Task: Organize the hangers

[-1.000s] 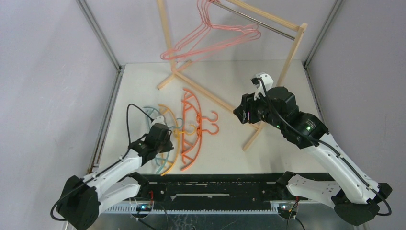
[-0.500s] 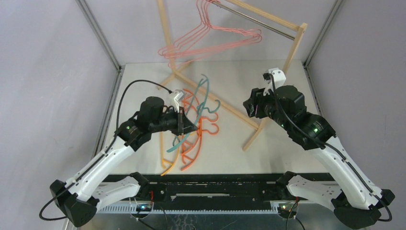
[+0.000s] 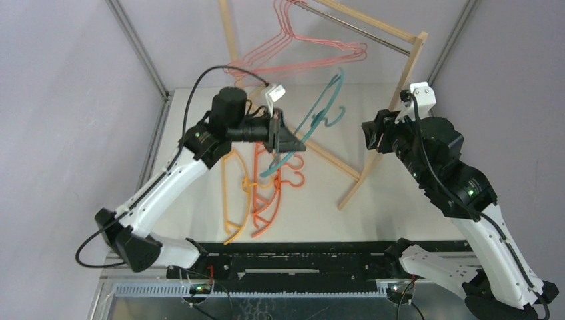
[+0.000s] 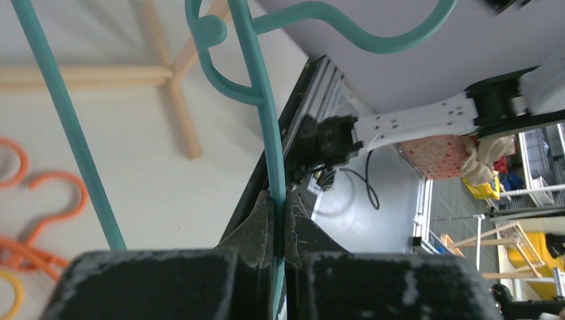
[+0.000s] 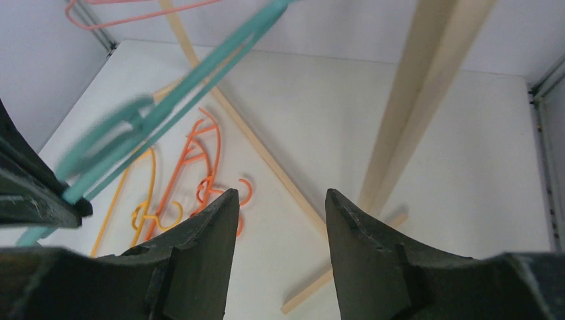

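Few pink hangers (image 3: 300,57) up on the rod (image 3: 353,27) already, teal hanger (image 3: 313,123) pinched midair in left gripper (image 3: 288,141), right gripper (image 5: 280,220) gaping empty, orange hangers (image 3: 270,180) and yellow hanger (image 3: 234,193) left mid-table (image 3: 193,120).

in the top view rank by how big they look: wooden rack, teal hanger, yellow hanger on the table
1. wooden rack, largest by far
2. teal hanger and yellow hanger: which looks longer is hard to call; the teal one is lifted nearer the camera, so unsure
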### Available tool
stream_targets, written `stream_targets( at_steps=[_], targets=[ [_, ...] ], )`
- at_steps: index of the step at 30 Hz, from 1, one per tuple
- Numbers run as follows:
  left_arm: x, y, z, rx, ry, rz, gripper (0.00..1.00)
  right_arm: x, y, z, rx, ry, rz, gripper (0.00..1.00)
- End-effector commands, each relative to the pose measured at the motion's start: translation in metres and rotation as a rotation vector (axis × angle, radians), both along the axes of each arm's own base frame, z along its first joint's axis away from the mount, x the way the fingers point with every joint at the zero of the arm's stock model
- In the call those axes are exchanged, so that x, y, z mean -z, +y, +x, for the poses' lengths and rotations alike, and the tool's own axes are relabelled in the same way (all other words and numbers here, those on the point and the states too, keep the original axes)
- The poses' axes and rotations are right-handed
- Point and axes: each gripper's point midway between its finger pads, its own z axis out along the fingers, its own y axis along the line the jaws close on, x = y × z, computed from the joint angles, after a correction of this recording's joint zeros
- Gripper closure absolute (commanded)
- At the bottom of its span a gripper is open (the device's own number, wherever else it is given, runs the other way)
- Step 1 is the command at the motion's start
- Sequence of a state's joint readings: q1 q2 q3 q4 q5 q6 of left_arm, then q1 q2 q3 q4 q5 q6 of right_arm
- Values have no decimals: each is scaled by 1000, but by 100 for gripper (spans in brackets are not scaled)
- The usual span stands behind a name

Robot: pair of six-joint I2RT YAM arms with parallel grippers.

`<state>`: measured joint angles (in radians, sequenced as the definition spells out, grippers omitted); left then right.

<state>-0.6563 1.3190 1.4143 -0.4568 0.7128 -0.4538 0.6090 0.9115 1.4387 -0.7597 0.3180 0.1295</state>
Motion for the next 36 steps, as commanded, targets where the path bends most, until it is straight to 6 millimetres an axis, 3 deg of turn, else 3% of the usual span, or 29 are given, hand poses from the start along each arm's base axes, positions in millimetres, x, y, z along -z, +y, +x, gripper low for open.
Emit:
stream_targets(
  at_steps=[1,5,11,14,27,36],
  targets=[
    [-67,-25,7,114,-112,-139,100,-27,-21,-4,68,-86,3,41],
    [-93,-48,24,174,-104,-199,100,-31,-31,-8,101,-108,-1,41],
    [-137,-61,26,250,-162,-299,100,-27,-37,-7,127,-111,-13,40],
    [-149,-67,30,268,-147,-361,100,-25,-37,-5,130,-111,-10,39],
    [-168,-81,42,299,-160,-474,100,-20,-38,-1,133,-98,-22,38],
    [-158,-87,72,198,-95,-469,100,-21,-40,-2,138,-96,-28,38]
  ],
)
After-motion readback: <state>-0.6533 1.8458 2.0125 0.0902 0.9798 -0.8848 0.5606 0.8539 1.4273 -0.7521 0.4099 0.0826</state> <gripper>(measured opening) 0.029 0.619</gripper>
